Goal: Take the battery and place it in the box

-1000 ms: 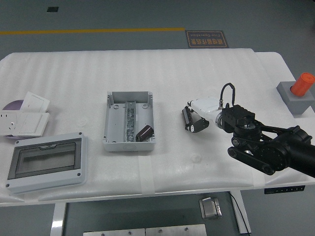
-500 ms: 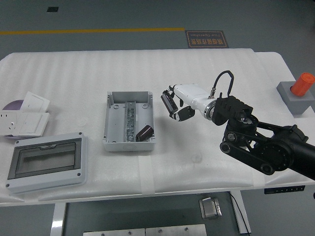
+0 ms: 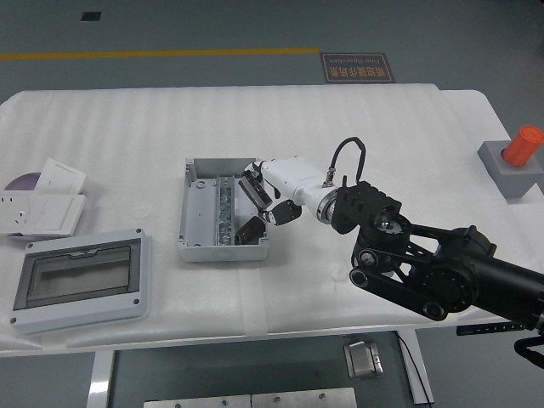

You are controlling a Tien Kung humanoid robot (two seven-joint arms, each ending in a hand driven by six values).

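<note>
A grey open box (image 3: 194,208) lies in the middle of the white table. A dark brown cylindrical battery (image 3: 250,229) rests inside it, in the near right corner. My right hand (image 3: 263,200), white with black fingertips, reaches in from the right and hovers over the box's right side, just above and behind the battery. Its fingers are closed on a second dark brown cylinder. The hand covers part of the box's right wall. My left hand does not show.
A grey enclosure with a clear cover (image 3: 81,280) sits at the near left. White socket plates (image 3: 42,200) and a purple disc (image 3: 19,181) lie at the left edge. A grey block with an orange-red button (image 3: 514,161) stands at the far right.
My right arm has swung left across the table, bringing the hand from right of the box to over its right side. The battery has stayed in the box.
</note>
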